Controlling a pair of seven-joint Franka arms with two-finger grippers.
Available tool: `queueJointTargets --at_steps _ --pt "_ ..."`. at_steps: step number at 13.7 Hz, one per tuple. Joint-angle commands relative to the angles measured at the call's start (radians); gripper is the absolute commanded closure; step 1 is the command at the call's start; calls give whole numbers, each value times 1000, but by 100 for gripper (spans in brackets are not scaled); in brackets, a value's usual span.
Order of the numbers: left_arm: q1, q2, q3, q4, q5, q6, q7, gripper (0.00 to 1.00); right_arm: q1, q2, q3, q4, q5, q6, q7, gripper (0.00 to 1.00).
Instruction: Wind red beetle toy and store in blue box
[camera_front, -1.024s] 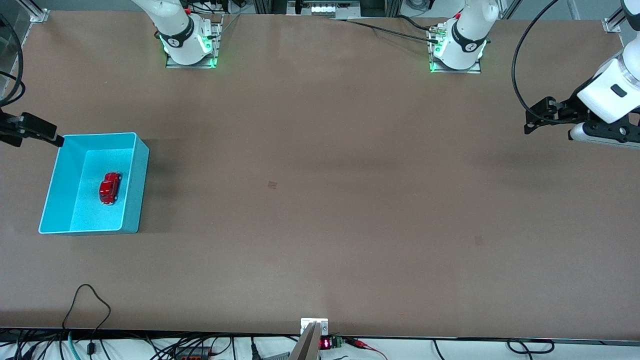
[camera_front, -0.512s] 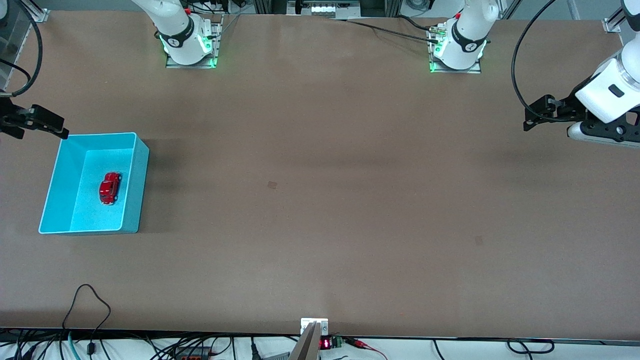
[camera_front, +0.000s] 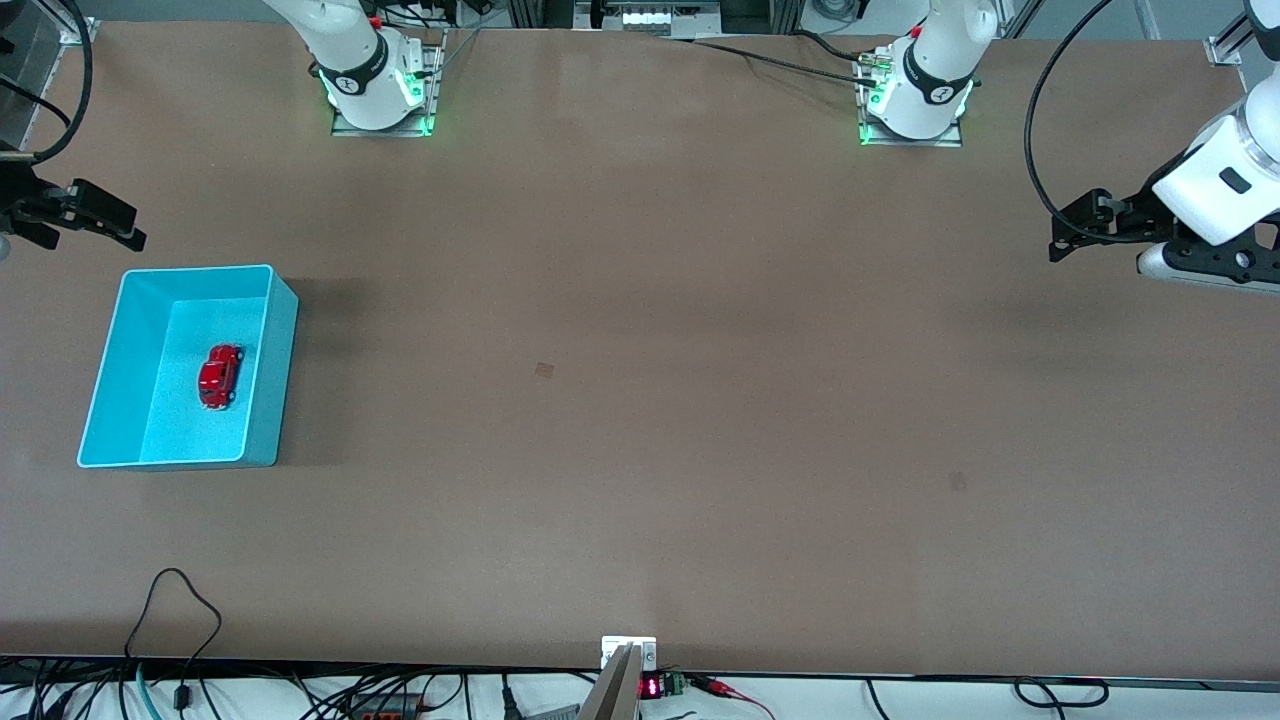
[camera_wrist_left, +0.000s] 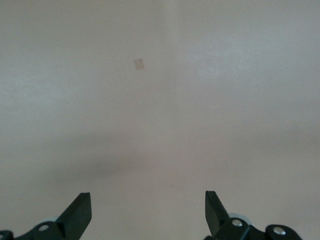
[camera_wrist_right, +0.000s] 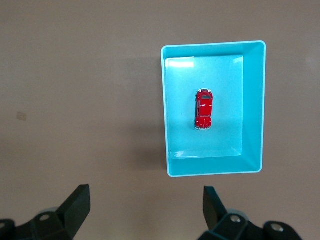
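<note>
1. Retreat marks the change: the right claw (camera_front: 95, 215), jaws spread and empty, has pulled off the corner of the light cyan-blue rectangular plastic box (camera_front: 270, 370) and now hangs over bare brown desk (camera_front: 640, 400) beside it.
2. Below and clear of that claw, the tiny glossy red beetle toy car (camera_front: 219, 376) lies on the box floor, so storing looks done.
3. The left claw (camera_front: 1075, 235) waits, released, over its own desk end.
4. Only the right wrist view shows the toy from straight above; the left wrist view shows bare desk.
</note>
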Motion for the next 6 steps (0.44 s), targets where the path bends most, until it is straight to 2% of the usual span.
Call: queueJointTargets --at_steps 1,6 --pt "-3 11 1 32 23 -15 2 0 2 -23 2 -26 -13 -5 21 0" --pt "-3 13 1 37 23 -19 2 0 2 -23 1 -25 -15 -11 16 0"
